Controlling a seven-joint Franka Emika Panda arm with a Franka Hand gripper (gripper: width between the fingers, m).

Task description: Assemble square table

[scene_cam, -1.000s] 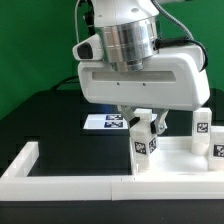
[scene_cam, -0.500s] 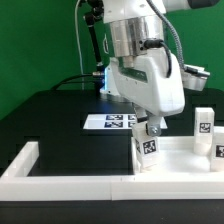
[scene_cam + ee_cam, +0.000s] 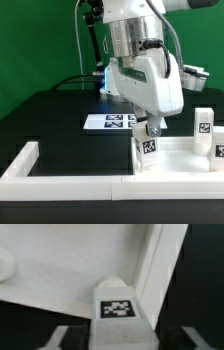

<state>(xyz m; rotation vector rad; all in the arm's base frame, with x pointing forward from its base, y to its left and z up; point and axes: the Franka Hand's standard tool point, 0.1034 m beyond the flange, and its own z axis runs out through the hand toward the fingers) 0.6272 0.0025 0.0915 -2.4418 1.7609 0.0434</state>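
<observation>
The robot twists a leg into the table.

On the exterior view's left the border wall lies bare. In the middle the gripper holds a tagged leg upright on the square panel. The hand turned a moment ago, so it is likely screwing the leg in. Another leg stands at the right.
</observation>
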